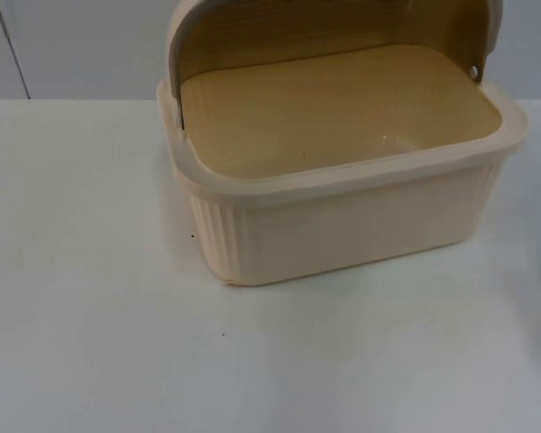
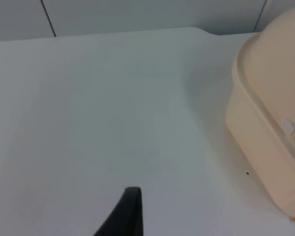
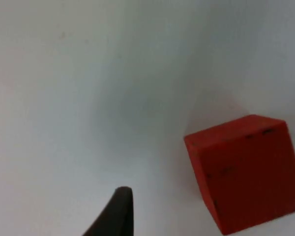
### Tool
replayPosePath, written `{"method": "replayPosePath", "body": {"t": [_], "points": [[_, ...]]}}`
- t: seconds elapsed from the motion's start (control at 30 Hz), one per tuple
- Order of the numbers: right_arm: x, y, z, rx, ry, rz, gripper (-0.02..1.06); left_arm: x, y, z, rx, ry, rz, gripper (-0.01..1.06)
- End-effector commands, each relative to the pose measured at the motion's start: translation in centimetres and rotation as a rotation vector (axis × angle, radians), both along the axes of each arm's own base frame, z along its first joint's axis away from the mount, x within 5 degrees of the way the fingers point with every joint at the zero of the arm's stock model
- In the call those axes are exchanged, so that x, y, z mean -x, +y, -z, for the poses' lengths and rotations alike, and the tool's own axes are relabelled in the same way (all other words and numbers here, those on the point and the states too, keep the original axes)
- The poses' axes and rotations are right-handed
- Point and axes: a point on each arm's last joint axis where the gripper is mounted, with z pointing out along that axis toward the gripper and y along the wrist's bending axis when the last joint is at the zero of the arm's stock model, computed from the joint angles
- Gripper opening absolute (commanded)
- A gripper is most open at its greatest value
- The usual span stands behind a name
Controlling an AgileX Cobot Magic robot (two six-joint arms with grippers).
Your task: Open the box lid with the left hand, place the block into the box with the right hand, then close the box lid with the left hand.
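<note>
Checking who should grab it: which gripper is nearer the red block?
Right. The right gripper hovers just above the table beside the red block. The left gripper is over bare table beside the box.

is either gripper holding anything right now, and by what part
Nothing is held. The red block sits on the table beside the right gripper's fingertip; the left fingertip is over bare table beside the open box.

Soft, even light falls on the white table (image 1: 90,343); the box (image 1: 343,225) and red block (image 3: 246,172) cast faint shadows, and both look slightly blurred.
</note>
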Motion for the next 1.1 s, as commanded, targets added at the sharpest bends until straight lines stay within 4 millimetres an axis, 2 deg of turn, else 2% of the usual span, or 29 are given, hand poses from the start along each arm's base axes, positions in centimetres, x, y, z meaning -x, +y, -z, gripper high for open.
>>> {"method": "replayPosePath", "body": {"t": [0.0,0.23,0.67,0.7,0.73,0.8,0.83,0.9,0.93,0.97,1.07], "points": [[-0.3,-0.3,0.7,0.023,0.0,-0.026,1.01,0.0,-0.1,-0.2,0.005,-0.006,0.0,1.05],[-1.3,-1.3,3.2,0.034,0.032,-0.018,1.01,0.0,-0.1,-0.2,0.004,-0.004,0.0,1.05],[-1.8,-1.7,4.9,0.031,0.044,-0.013,0.99,0.0,0.0,-0.2,-0.01,-0.008,0.001,1.05],[-1.9,-1.7,4.9,0.031,0.042,-0.013,0.94,0.0,0.0,-0.2,-0.01,-0.008,0.001,1.05],[-1.9,-1.7,5.0,0.031,0.046,-0.013,0.83,0.0,0.0,-0.2,-0.01,-0.008,0.001,1.05],[-1.9,-1.7,5.2,0.03,0.051,-0.01,0.57,0.0,0.0,-0.2,-0.01,-0.008,0.001,1.05],[-1.9,-1.7,5.2,0.03,0.051,-0.01,0.57,0.0,0.0,-0.2,-0.01,-0.008,0.001,1.05],[-1.9,-1.7,5.4,0.024,0.055,0.015,0.24,0.0,0.0,-0.2,-0.012,-0.009,0.001,1.05],[-1.9,-1.7,5.4,0.023,0.055,0.018,0.18,0.0,0.0,-0.2,-0.012,-0.009,0.001,1.05],[-1.9,-1.7,5.4,0.019,0.057,0.032,0.04,0.0,0.0,-0.2,-0.012,-0.009,0.001,1.05],[-1.8,-1.7,5.4,0.015,0.061,0.052,0.0,0.0,0.0,-0.2,-0.012,-0.009,0.001,1.05]]}}
